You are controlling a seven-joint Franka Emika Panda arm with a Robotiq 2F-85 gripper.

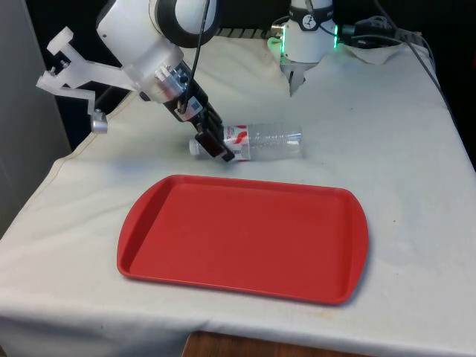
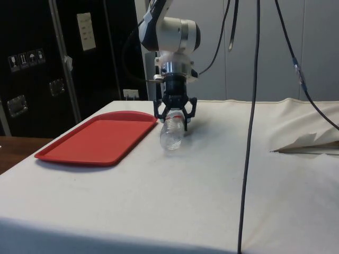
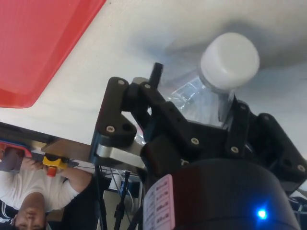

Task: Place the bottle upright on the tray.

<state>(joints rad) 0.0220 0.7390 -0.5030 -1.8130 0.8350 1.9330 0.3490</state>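
Fingers (image 1: 211,143) closed around one lying bottle (image 1: 260,142); one red tray (image 1: 245,238) beside.

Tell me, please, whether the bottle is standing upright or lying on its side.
On its side: the clear plastic bottle lies lengthwise on the white cloth beside the red tray, with the gripper around its neck end.

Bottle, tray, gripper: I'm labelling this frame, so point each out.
bottle (image 1: 271,141), front view, clear body.
tray (image 1: 245,238), front view, bare red floor.
gripper (image 1: 216,149), front view, between fingertips at the bottle's neck.
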